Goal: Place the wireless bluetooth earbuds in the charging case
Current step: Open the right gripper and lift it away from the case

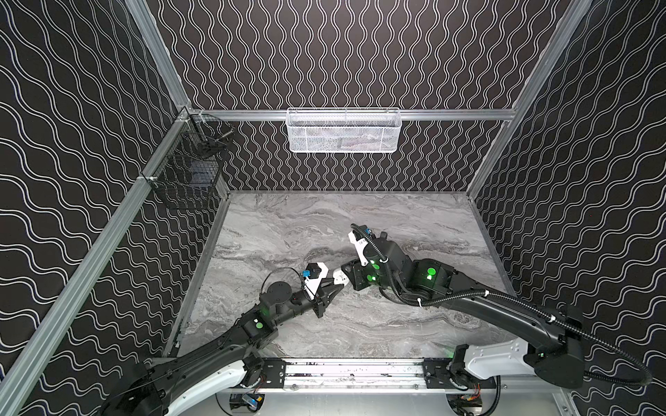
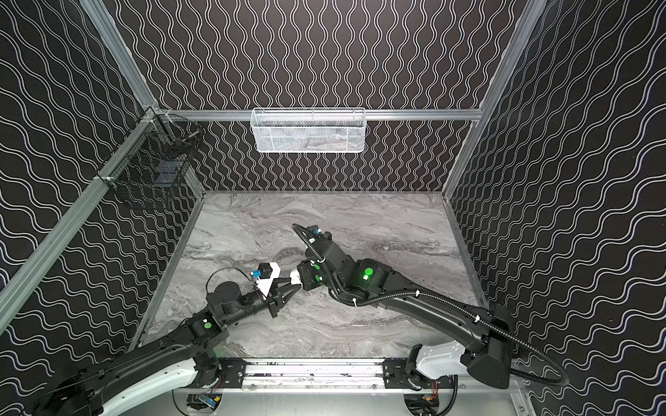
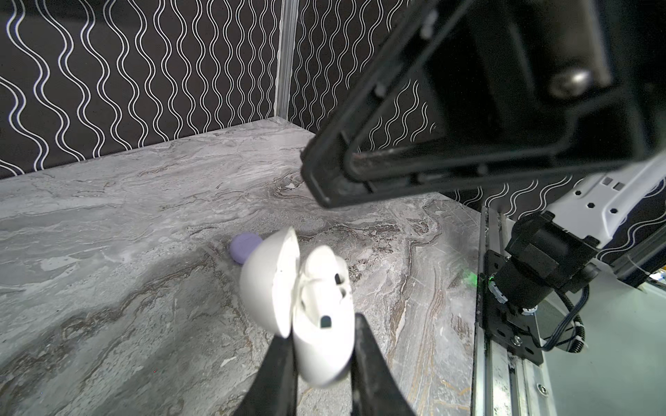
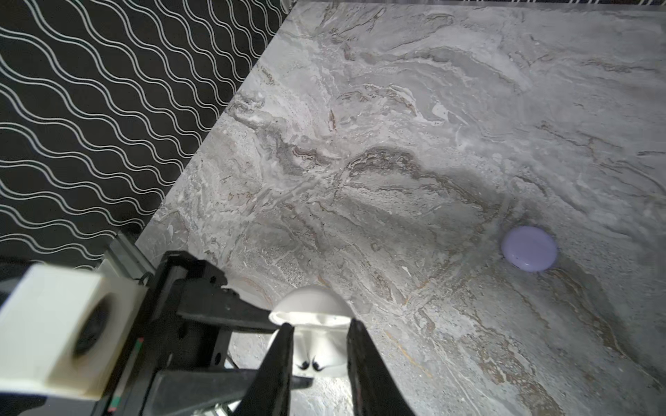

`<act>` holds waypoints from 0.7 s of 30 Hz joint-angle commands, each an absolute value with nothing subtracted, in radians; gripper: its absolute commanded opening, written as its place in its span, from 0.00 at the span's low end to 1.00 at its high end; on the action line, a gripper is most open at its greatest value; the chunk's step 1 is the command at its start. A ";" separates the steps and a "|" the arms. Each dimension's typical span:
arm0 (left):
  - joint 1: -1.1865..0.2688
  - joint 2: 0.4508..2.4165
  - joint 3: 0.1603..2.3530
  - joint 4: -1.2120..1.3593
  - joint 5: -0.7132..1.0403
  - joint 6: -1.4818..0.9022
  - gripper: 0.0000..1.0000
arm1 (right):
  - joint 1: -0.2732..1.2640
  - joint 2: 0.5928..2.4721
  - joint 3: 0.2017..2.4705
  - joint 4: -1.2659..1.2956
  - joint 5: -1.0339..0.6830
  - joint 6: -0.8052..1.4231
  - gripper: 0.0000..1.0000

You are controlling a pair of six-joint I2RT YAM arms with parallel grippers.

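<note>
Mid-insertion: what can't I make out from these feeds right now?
- Earbuds: none identifiable anywhere; the white case's inside is visible in the left wrist view.
- Lilac case: hidden in both top views, apparently beneath the right arm.
- Right gripper: fingers flank the white case in the right wrist view; contact unclear.
- Mesh basket: contents too small in both top views.

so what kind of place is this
Probably a robot test cell: aluminium frame, wavy-patterned walls, a left arm and right arm mounted on a rail beside the marble-look tabletop.
</note>
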State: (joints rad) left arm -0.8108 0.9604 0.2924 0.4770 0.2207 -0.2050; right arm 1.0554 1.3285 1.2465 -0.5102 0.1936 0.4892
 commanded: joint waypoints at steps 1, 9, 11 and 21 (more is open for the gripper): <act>-0.811 0.966 0.297 0.497 0.227 -0.188 0.20 | 1.033 1.325 1.236 -0.506 0.199 0.518 0.30; -0.811 0.984 0.311 0.470 0.224 -0.175 0.20 | 0.955 1.345 1.255 -0.509 0.114 0.500 0.36; -0.810 0.998 0.309 0.481 0.227 -0.175 0.20 | 0.925 1.348 1.255 -0.503 0.071 0.489 0.36; -0.818 1.012 0.336 0.420 0.207 -0.140 0.20 | 0.771 1.461 1.371 -0.551 -0.165 0.431 0.39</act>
